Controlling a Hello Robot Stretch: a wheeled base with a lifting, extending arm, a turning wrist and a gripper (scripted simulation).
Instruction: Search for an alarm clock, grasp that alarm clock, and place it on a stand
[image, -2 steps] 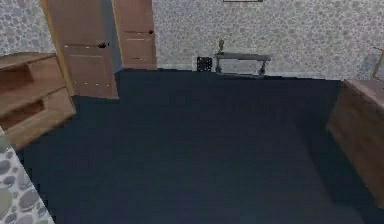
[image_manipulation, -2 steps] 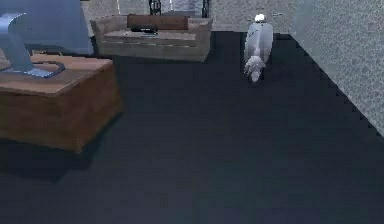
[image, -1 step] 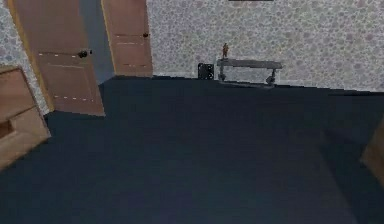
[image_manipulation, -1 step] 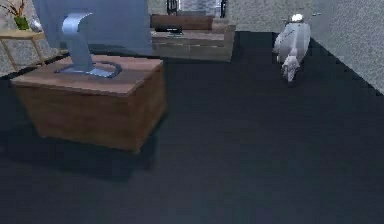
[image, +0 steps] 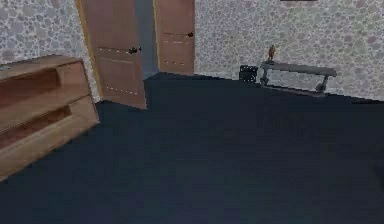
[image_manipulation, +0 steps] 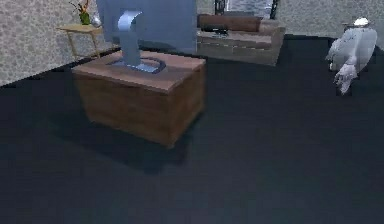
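- Alarm clock: nothing here can confidently be called one; the closest candidate is a small dark box (image: 248, 73) in the forward view's upper right, on the floor just beside the left end of a grey desk (image: 305, 68); it is too small to identify.
- A slender upright object (image: 272, 50) stands on that desk's left end; it too cannot be identified.
- The step in hand, by judgement, is the search; the sound course is to drive across the open dark floor (image: 220, 150) toward that corner, keeping the box near the frame's centre until its shape settles the question.
- End effector: whether it is wide, narrow or holding anything cannot be told here; the arm is best kept in until a target is confirmed.
- No clock shows on the wooden stand (image_manipulation: 130, 100) at the arm side view's centre left, which carries a flat screen (image_manipulation: 150, 30); its position is worth noting, and its near corner should be given room when turning.
- Farther out, a small wooden desk (image_manipulation: 72, 28) with a plant (image_manipulation: 85, 12) sits upper left, a sofa (image_manipulation: 238, 40) top centre and a white animal statue (image_manipulation: 352, 50) upper right; in the forward view's left, a wooden shelf unit (image: 40, 100) merits a glance if the box disappoints.
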